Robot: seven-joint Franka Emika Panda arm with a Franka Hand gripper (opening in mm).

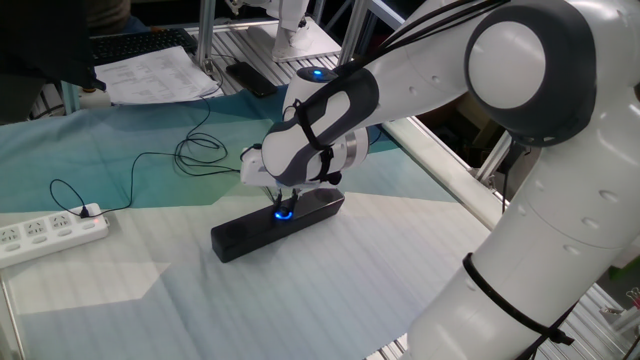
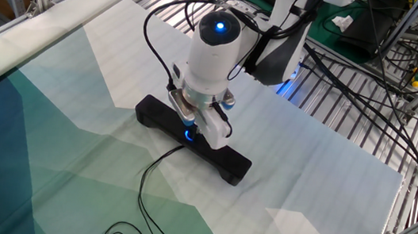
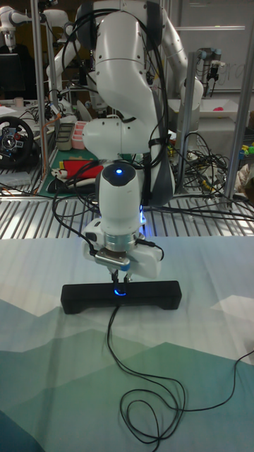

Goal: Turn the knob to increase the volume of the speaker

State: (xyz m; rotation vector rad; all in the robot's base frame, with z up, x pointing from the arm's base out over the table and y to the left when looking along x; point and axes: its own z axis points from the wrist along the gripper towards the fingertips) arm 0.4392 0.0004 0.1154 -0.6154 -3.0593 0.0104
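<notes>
The speaker (image 1: pixel 245 232) (image 2: pixel 227 163) (image 3: pixel 77 297) is a long black bar lying on the teal and white cloth. Its knob (image 1: pixel 284 213) (image 2: pixel 188 136) (image 3: pixel 118 293) glows blue at the middle of the bar. My gripper (image 1: pixel 283 205) (image 2: pixel 191 131) (image 3: pixel 118 285) points straight down onto it, with the fingertips closed around the knob. The white hand body hides most of the fingers and the top of the knob. A thin black cable (image 3: pixel 113 339) runs from the speaker's middle towards the front.
A white power strip (image 1: pixel 50 232) lies at the left with a black cable coiled (image 1: pixel 200 150) behind the speaker. Papers (image 1: pixel 150 75) and a keyboard sit at the back. The cable ends in a loose loop (image 3: pixel 152 409). Metal slats (image 2: pixel 337 117) border the cloth.
</notes>
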